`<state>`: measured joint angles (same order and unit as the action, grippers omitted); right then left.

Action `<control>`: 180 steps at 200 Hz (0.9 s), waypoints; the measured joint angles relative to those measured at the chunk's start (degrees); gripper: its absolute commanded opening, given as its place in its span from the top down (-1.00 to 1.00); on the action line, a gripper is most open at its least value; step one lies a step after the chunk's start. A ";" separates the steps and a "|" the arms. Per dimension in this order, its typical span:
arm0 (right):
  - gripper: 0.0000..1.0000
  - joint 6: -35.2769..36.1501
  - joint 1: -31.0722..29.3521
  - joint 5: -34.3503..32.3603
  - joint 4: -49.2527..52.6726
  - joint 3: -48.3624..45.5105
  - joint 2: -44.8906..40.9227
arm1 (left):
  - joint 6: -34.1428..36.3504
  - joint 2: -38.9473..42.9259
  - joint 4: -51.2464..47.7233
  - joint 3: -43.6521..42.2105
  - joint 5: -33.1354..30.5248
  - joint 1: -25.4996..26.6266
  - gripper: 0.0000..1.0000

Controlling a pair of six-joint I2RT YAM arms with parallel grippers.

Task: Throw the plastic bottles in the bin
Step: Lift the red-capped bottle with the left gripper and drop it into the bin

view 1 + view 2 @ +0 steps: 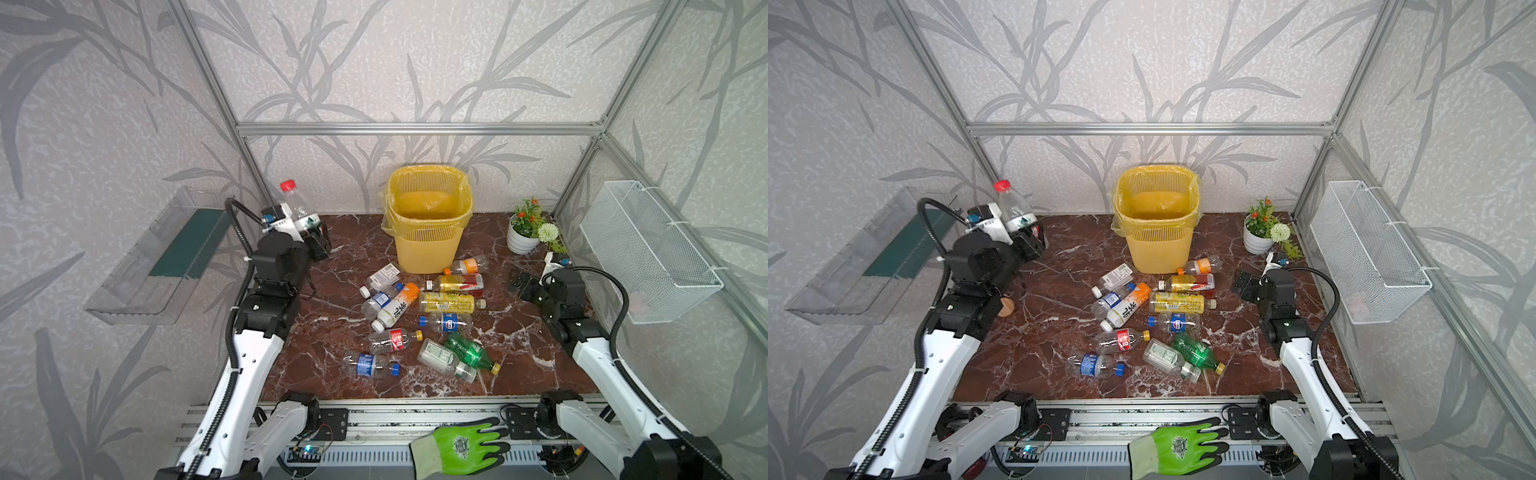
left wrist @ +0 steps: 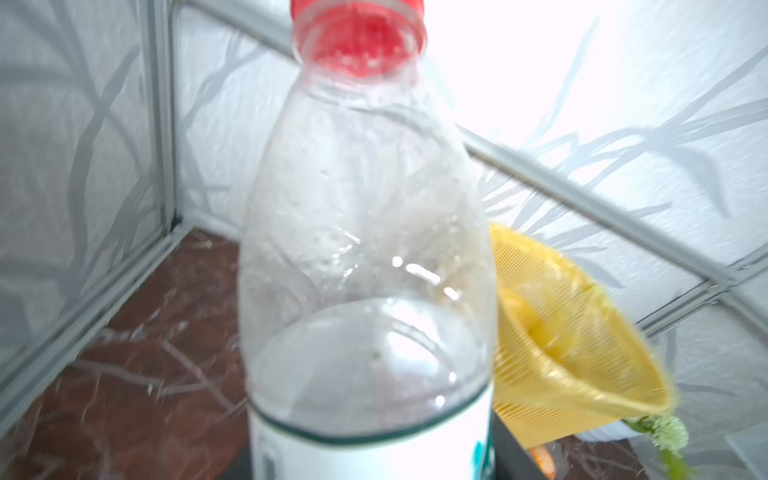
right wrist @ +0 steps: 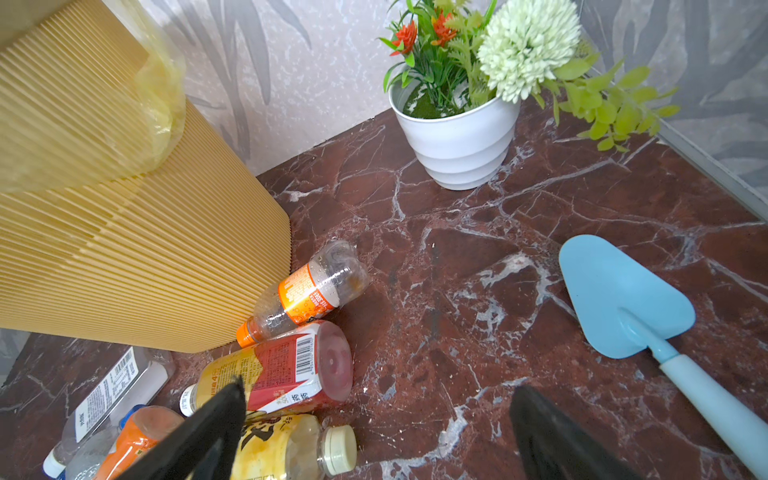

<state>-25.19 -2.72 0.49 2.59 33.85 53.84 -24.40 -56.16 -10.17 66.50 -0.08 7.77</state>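
Note:
My left gripper (image 1: pixel 309 235) (image 1: pixel 1025 233) is raised at the far left and shut on a clear plastic bottle (image 1: pixel 297 210) (image 1: pixel 1013 212) (image 2: pixel 365 249) with a red cap and a white label. The bottle stands upright and fills the left wrist view. The yellow slatted bin (image 1: pixel 428 245) (image 1: pixel 1158 249) (image 2: pixel 561 353) (image 3: pixel 124 249), lined with a yellow bag, stands at the back centre. Several plastic bottles lie in front of it, among them a yellow-labelled one (image 1: pixel 446 302) (image 1: pixel 1177 302) and an orange-labelled one (image 3: pixel 309 291). My right gripper (image 1: pixel 525 284) (image 1: pixel 1246 284) (image 3: pixel 378 419) hangs open and empty, low, right of the pile.
A white flower pot (image 1: pixel 523 237) (image 3: pixel 457 141) stands at the back right. A blue trowel (image 3: pixel 623 299) lies near it. A white wire basket (image 1: pixel 648 253) hangs on the right wall and a clear tray (image 1: pixel 158 257) on the left. A green glove (image 1: pixel 461 444) lies on the front rail.

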 measured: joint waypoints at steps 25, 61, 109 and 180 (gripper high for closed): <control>-0.99 -0.57 0.00 0.04 -0.79 -0.31 -0.24 | 2.75 -8.13 3.61 11.93 1.99 3.28 -0.01; -0.99 -1.88 0.00 0.68 -1.29 -1.20 -0.68 | 7.76 -27.91 2.47 30.14 3.63 13.57 -0.19; -1.00 -2.10 0.04 1.53 -0.96 -1.25 -2.38 | 9.51 -55.60 -15.76 58.51 5.88 18.73 -0.96; -1.00 -1.84 0.04 2.16 -0.83 -1.25 -3.21 | 10.08 -42.62 -13.25 47.15 4.46 19.50 -0.98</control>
<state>-27.03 -2.68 2.66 1.76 32.60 50.63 -14.33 -98.78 -23.42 113.65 4.38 27.27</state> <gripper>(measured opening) 0.999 0.992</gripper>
